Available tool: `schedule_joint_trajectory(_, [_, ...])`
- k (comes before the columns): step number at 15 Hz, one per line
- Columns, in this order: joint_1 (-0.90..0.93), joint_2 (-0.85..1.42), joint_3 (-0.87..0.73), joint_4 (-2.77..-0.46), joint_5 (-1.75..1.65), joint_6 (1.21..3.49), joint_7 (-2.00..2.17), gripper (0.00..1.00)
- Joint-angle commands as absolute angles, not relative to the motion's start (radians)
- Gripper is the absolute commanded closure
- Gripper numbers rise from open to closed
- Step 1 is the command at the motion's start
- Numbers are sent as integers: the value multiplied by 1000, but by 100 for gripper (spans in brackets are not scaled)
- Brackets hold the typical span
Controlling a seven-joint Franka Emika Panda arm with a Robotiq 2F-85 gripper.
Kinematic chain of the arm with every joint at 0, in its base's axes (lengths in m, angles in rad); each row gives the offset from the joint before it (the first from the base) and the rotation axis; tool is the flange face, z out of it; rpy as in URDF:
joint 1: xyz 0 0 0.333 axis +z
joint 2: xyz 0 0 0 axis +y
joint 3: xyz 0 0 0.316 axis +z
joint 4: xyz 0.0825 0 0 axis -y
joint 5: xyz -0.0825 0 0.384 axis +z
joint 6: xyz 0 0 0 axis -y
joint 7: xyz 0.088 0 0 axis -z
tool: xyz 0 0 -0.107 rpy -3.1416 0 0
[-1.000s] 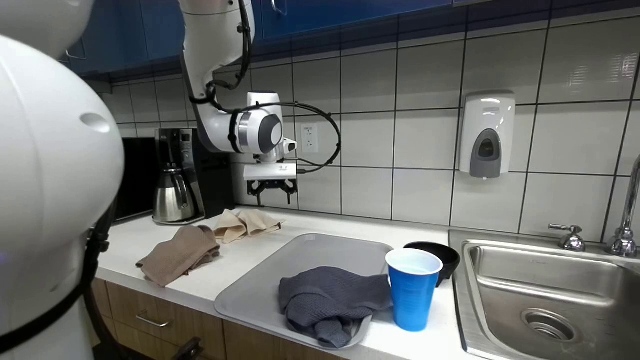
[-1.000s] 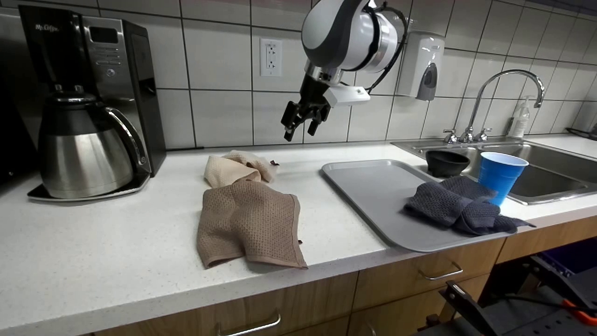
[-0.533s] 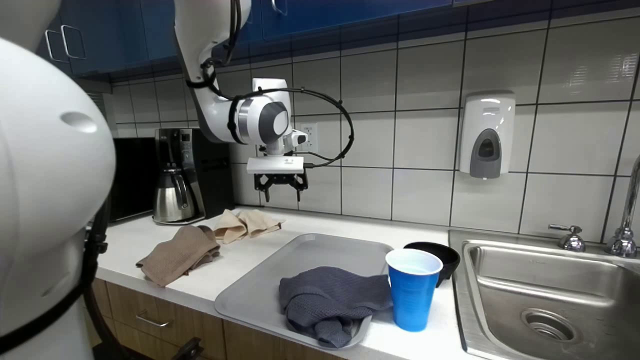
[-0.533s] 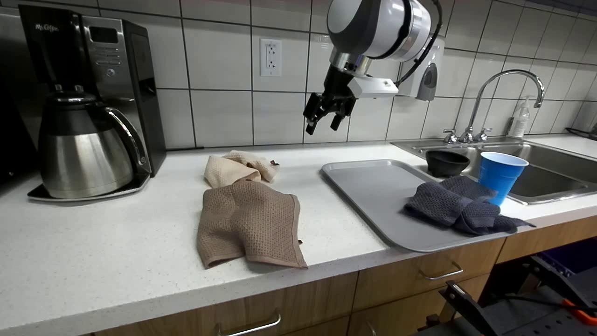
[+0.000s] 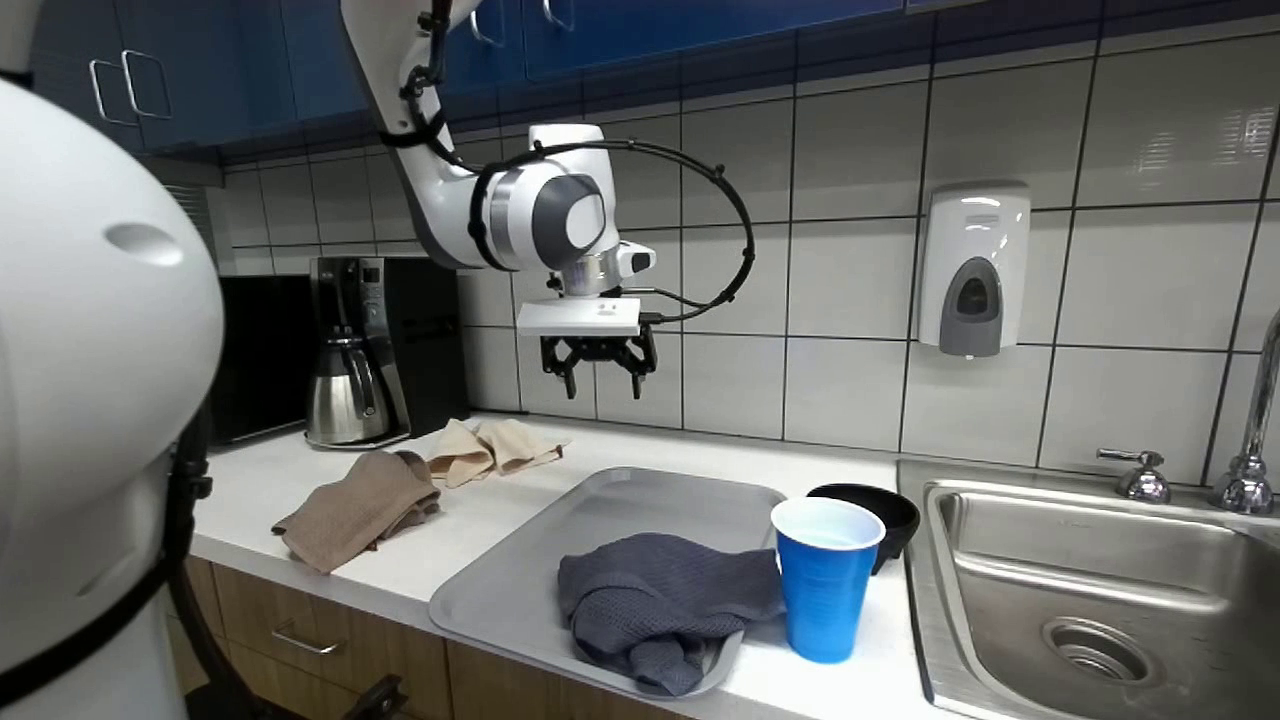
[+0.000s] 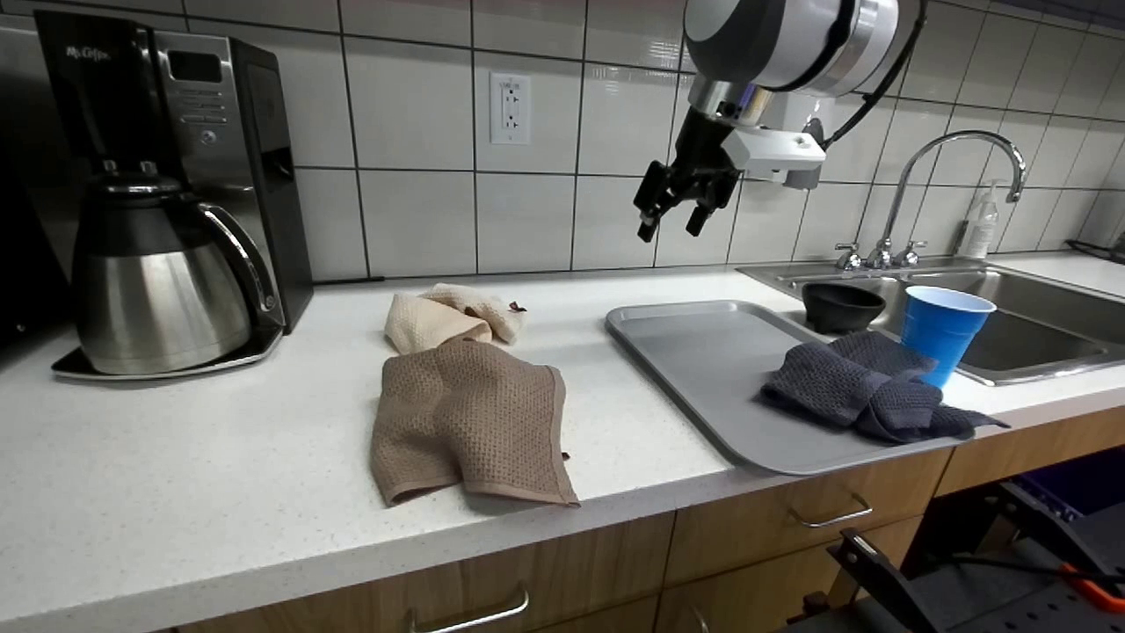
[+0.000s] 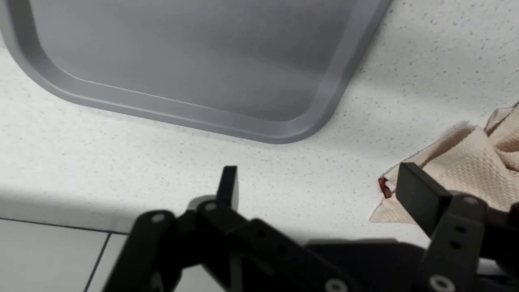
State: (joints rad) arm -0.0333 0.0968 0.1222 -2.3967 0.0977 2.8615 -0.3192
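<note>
One gray serving tray (image 5: 625, 505) lies flat on the tabletop (image 6: 211, 457), at the lower centre of the frame in an exterior view. The pincer (image 5: 604, 388) is suspended above the tabletop near the far end of the tray. Its fingers (image 7: 419, 194) are spread wide apart; it grips nothing and touches nothing. One charcoal towel (image 5: 670, 590) lies bunched on the tray, overlapping the lower right rim. One brown towel (image 6: 470, 418) and one beige towel (image 6: 431, 323) lie side by side, left of the tray in both exterior views. Total: three towels. Right of the tray: one blue cup (image 5: 825, 590), upright, and one black bowl (image 6: 842, 308). Far right: one steel sink (image 5: 935, 590) with one faucet (image 6: 879, 253). Left side: one coffee maker (image 6: 198, 132) with one carafe (image 6: 163, 299). Upper right: one soap dispenser (image 5: 975, 240).
</note>
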Motion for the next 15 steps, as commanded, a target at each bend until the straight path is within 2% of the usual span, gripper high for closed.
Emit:
schedule_joint_trajectory(1, [-66, 22, 97, -2457, 134, 2848, -373, 0])
schedule_joint_trajectory(15, [-72, -63, -39, -2528, 137, 2700, -390, 0])
